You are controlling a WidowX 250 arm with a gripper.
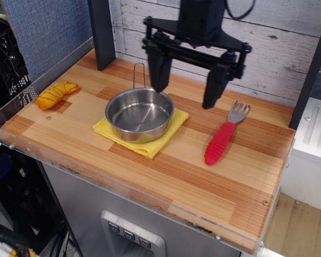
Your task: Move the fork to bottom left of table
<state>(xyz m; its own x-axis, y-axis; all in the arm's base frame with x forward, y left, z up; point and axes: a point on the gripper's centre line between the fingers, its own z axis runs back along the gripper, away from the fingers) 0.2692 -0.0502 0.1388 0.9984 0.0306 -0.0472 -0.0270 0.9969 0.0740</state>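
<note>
The fork point(222, 137), ribbed red handle and short silver tines, lies flat on the right part of the striped wooden table point(166, 171), tines pointing toward the back wall

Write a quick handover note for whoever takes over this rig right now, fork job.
Gripper: open, empty, hanging above the table between pan and fork.
Fork: flat on the right side of the table, tines toward the back wall, not grasped.
Pan sits on the yellow cloth mid-table; orange toy food lies at the left edge.
Done: nothing yet.
Left: grasp fork, carry it to the bottom-left area, release.
</note>
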